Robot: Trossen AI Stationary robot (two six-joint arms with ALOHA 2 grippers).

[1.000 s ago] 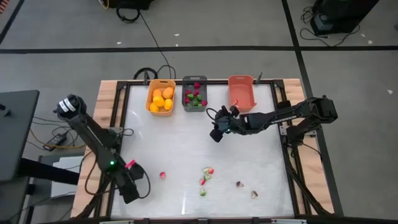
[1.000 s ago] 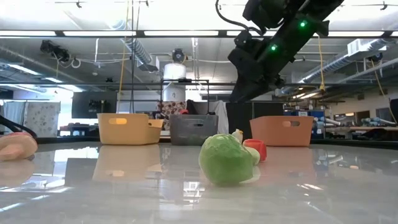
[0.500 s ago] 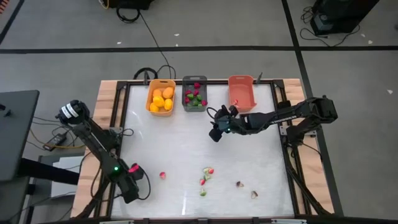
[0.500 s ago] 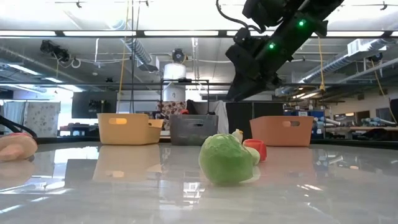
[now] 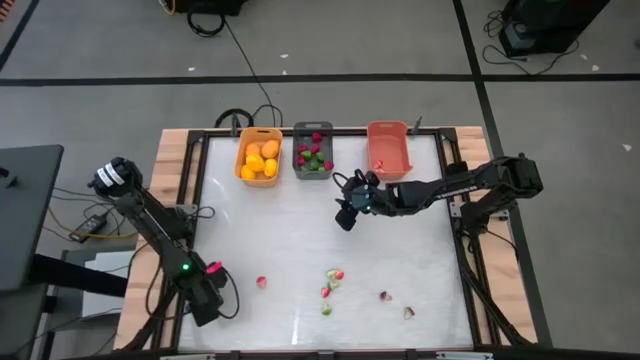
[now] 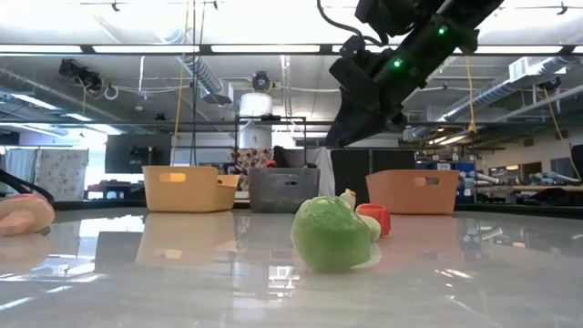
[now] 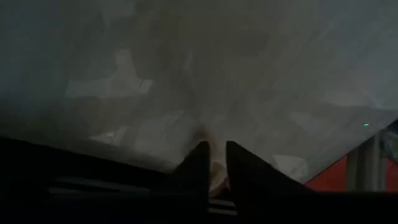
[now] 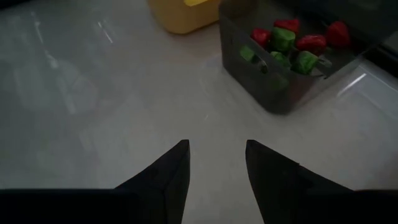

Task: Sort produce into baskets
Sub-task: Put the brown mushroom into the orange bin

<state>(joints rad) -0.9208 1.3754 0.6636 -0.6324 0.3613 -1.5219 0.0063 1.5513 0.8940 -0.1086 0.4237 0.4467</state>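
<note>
Three baskets stand along the table's far edge: a yellow-orange one (image 5: 258, 157) with orange fruits, a dark grey one (image 5: 312, 152) with red and green pieces, and a coral one (image 5: 388, 150). Loose produce lies near the front: a red piece (image 5: 262, 283), a red-green cluster (image 5: 332, 280) and pale slices (image 5: 408, 313). My left gripper (image 5: 205, 303) is low at the front left corner, its fingers close together around a small pale piece (image 7: 216, 178). My right gripper (image 5: 345, 215) hangs open above mid-table, in front of the grey basket (image 8: 292, 68). My left gripper has the small pale piece (image 7: 216, 178) between its two fingers (image 7: 199, 163), coming at it steeply from above. Only a sliver of the piece shows between the dark fingers. Whether it rests on the table or is lifted, I cannot tell.
A green leafy piece (image 6: 330, 232) and a red one (image 6: 373, 219) lie at mid-table in the low view, with a pale pinkish slice (image 6: 23, 214) at its left edge. The wooden table frame (image 5: 165, 180) borders the white top. Bare table lies between baskets and loose pieces.
My left gripper has tipped a little more steeply downward at the front left corner. My right gripper has tipped slightly, its fingers swinging up and toward the table's left, while staying in place.
</note>
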